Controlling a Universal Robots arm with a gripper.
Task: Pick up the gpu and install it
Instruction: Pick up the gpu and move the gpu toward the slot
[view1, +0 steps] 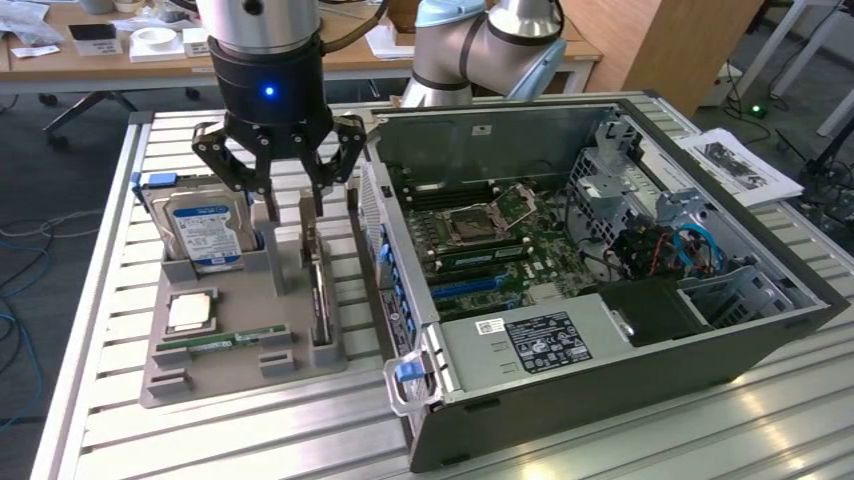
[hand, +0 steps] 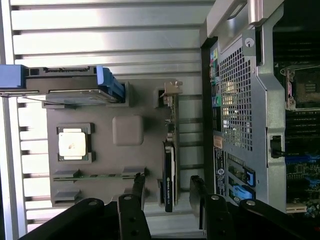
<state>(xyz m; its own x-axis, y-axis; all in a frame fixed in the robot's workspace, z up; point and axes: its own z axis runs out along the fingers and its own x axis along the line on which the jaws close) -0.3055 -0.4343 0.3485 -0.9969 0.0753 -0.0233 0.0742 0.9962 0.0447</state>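
The gpu (view1: 318, 285) stands on its thin edge in a slot of the gray tray (view1: 220, 375). In the exterior view its long side runs from 12 o'clock to 6 o'clock. Its shiny metal end points to 12 o'clock. Its flat faces look to 3 and 9 o'clock.

The fingers (hand: 137, 190) are spread wide, one on each side of the card. There is a gap on both sides, so they hold nothing.

A tall gray post (view1: 278, 255) stands just beside the gpu at 9 o'clock. The hard drive (view1: 200, 230) is at 10 o'clock. The open computer case (view1: 494, 130) is near, at 3 o'clock. All of it sits on the ribbed metal surface (view1: 267, 440).

What could go wrong? The card is thin. If the fingers are not centred, I think one could push it first and tip it in its slot. A finger could also bump the post, because the post is so close. A grip near one end could let the card droop.
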